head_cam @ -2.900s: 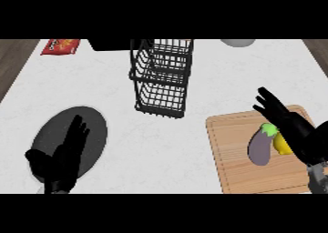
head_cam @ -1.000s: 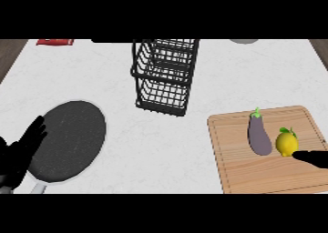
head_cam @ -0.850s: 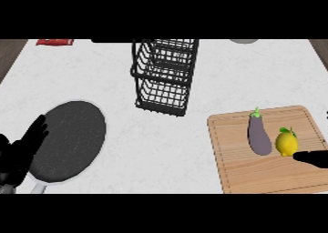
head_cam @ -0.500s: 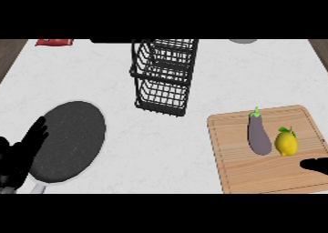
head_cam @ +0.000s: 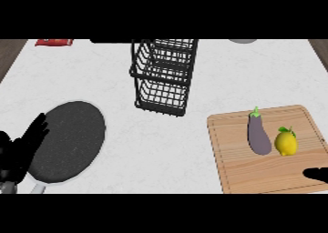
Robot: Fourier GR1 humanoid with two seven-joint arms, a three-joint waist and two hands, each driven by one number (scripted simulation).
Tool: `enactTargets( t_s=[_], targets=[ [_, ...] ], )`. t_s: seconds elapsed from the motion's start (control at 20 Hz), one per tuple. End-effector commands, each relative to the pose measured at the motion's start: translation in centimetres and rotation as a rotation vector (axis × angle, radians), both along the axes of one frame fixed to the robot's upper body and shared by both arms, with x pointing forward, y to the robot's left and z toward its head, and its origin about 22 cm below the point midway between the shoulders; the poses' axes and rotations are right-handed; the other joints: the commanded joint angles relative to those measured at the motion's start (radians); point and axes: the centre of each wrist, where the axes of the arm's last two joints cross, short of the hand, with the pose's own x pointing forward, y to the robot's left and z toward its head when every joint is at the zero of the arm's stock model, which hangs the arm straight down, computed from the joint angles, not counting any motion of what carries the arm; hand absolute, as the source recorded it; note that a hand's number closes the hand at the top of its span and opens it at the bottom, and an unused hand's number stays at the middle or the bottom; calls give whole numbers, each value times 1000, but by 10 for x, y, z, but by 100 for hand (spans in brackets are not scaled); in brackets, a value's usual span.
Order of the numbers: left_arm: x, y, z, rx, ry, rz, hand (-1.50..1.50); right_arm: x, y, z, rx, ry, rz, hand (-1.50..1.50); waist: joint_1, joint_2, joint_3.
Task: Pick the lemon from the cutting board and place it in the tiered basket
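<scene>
2 hands low | left hand (head_cam: pixel 15 154) open | right hand (head_cam: pixel 323 173) unclear | lemon (head_cam: pixel 285 142) on board (head_cam: pixel 261 173)

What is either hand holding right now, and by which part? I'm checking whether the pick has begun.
Nothing is held. The lemon lies on the cutting board beside the eggplant; the right hand is apart from it, the left hand open.

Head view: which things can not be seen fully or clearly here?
- Right hand: only a dark part shows at the lower right; the edge cuts off the rest, so its fingers cannot be judged.
- Red object and grey round object: cut by the top band.
- Tiered basket: its top is cut off too.
</scene>
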Motion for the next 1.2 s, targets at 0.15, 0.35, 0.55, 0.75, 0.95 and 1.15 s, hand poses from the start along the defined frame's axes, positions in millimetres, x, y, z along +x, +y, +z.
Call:
enactTargets(
  t_s=[0.15, 0.35, 0.55, 0.75, 0.95, 1.15],
  targets=[
    [-20, 1, -7, -8, 2, 6, 0, 4, 12, -24, 14, -15, 8, -150, 4, 0, 0],
    [-16, 16, -11, 0, -19, 2, 0, 22, 12, -28, 0, -40, -6, -150, 6, 1, 0],
    [-12, -7, -2, -20, -10, -8, 0, 30, 6, -40, 18, -50, -2, -150, 7, 1, 0],
    [-12, 1, -12, -20, 11, -11, 0, 28, 12, -41, 9, -66, 6, -150, 4, 0, 0],
    [9, 3, 4, 1, 2, -3, 0, 33, 20, -46, 26, -51, 9, -150, 2, 1, 0],
    [-7, 24, 22, -10, -4, -16, 0, 41, -5, -67, 30, -35, 1, -150, 8, 1, 1]
  ],
)
